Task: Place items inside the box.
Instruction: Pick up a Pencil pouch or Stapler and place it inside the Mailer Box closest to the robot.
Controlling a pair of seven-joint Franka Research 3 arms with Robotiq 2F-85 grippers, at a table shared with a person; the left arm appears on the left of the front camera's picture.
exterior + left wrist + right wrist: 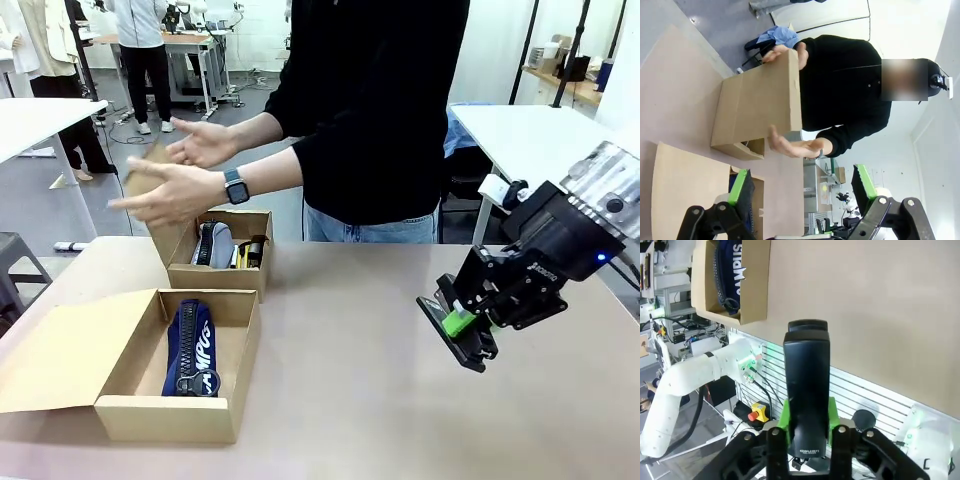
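The right gripper [458, 320] is clamped across the black stapler [807, 375] and hangs above the table [350, 410] at the right, well apart from the box [170, 420]. The box sits at the near left with its flap lid folded out flat to the left. The step in hand appears to be carrying the stapler to that box. To do it well, travel left with the stapler high enough to pass over the box's right wall. Then lower it onto the bare floor to the right of the navy pouch [192, 345], which already lies lengthwise inside, and release only once it rests on the cardboard. Keep clear of the smaller box [215, 278] just beyond and of the person's hands [170, 192] at its raised flap. The left gripper [801, 192] stands with fingers apart, holding nothing. The stapler is a long, narrow, matte black bar with small pale lettering at the gripped end, and much of its length projects beyond the green pads.
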